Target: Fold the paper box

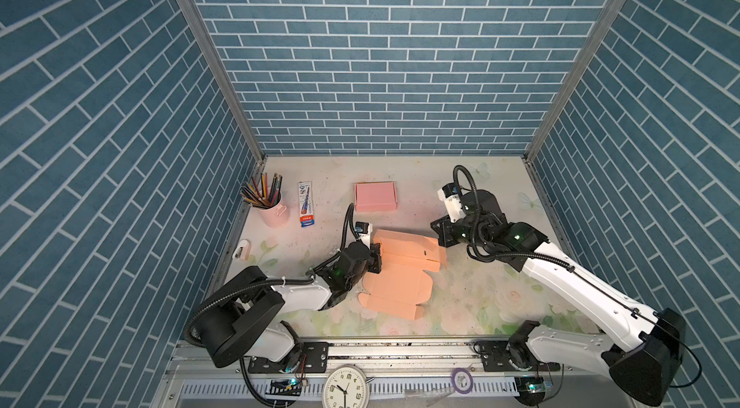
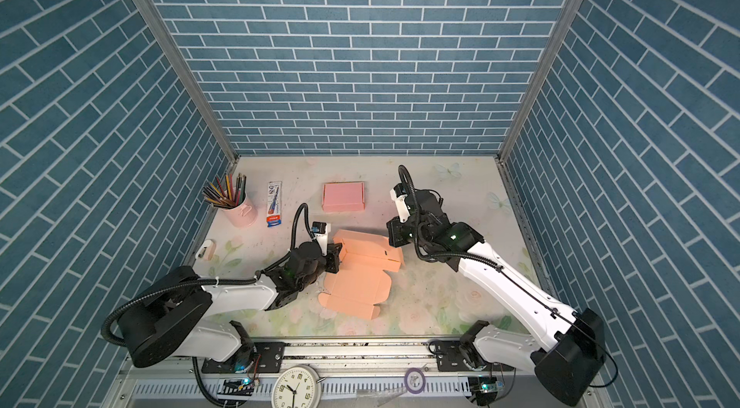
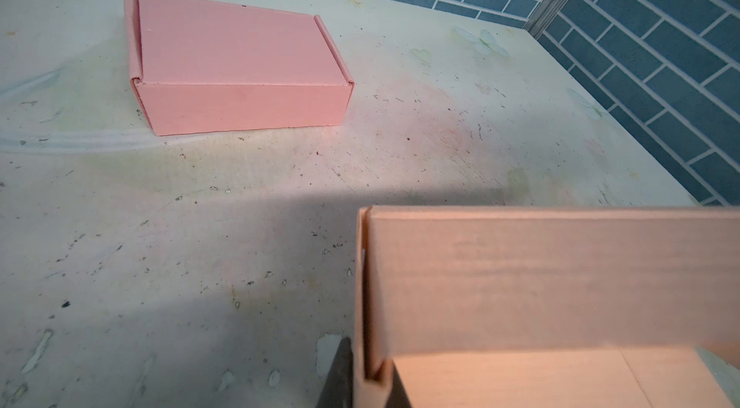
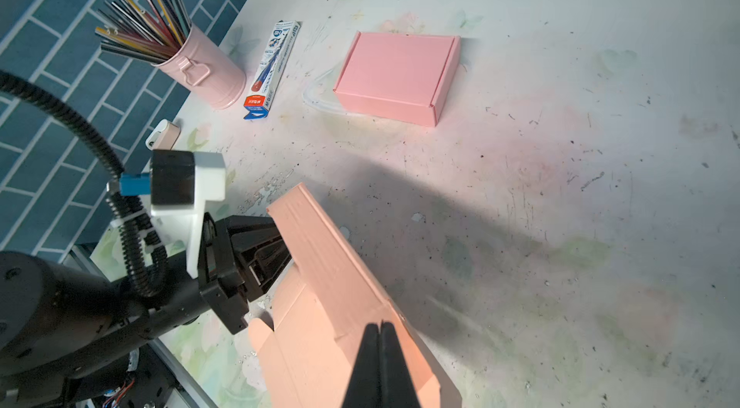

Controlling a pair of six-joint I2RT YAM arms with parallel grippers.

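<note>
Half-folded orange box lies at ctr of desk, far wall raised, near flaps flat. Left end effector clamped on box's 9 o'clock side wall. Right end effector closed w/ nothing betw. fingers, tips over box's 3 o'clock end; contact can't tell. Pink box, fully folded, sits at 12 o'clock from it, well apart.

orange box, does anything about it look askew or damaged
Nothing looks torn. The orange box sits askew and half folded: its far wall stands up, pinched at one end by the left tool, while the near flaps lie flat.
</note>
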